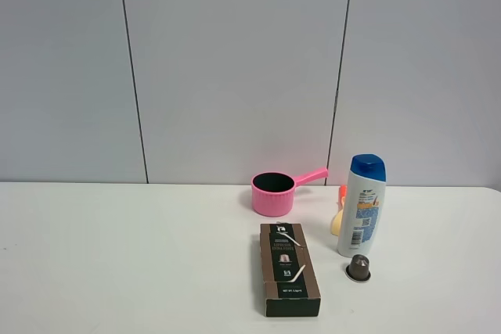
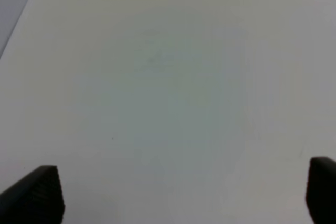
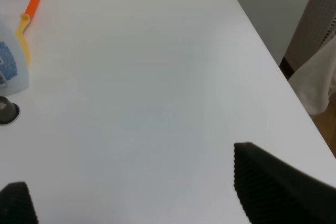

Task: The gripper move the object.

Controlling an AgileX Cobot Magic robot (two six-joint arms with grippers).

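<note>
My left gripper is spread wide over bare table, holding nothing. My right gripper is likewise spread and empty, above the table's right part, well apart from the bottle. The bottle stands upright right of centre. A capsule sits just near of it, a box to its left, a pink pan farther back, and a yellow-orange utensil behind the bottle.
</note>
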